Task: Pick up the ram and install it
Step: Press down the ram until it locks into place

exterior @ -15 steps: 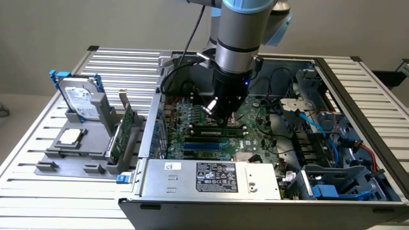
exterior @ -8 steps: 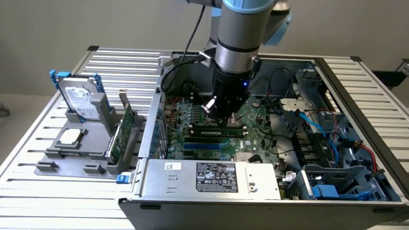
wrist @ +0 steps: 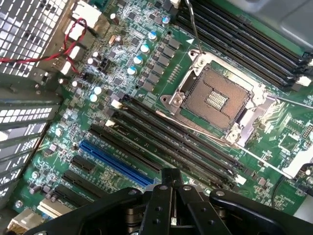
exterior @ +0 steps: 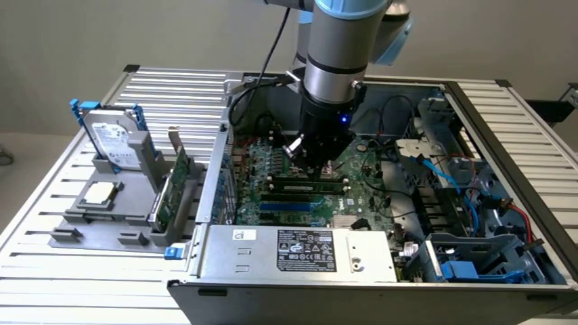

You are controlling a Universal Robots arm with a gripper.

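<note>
Inside the open computer case (exterior: 505,135), the gripper (exterior: 318,157) hangs just above the memory slots (wrist: 171,142) beside the empty CPU socket (wrist: 217,98) — fingers looking pressed together, with no ram pinched between them — where a square, level descent seems wise, clear of the red wires (wrist: 49,54).

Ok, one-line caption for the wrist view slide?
Tool above the motherboard, near black memory slots and open processor socket.
</note>
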